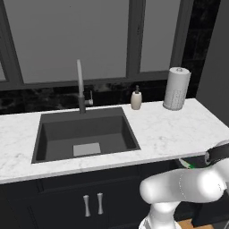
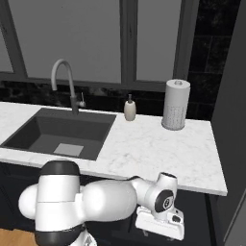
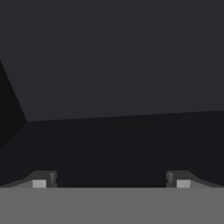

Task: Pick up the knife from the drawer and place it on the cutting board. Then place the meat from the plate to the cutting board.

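I have the gripper [image 3: 111,181] down below the marble counter [image 1: 170,129] with its fingertips [image 3: 40,180] spread wide and nothing between them, facing dark drawer [image 3: 109,87] surfaces, while the green-handled knife [image 1: 188,164] peeks out just under the counter edge beside my arm.

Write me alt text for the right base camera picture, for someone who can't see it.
A white robot arm with dark joints reaches low in front of dark cabinets, below a white marble counter. On the counter sit a dark sink with a curved grey faucet, a cream soap dispenser and a white paper towel roll.
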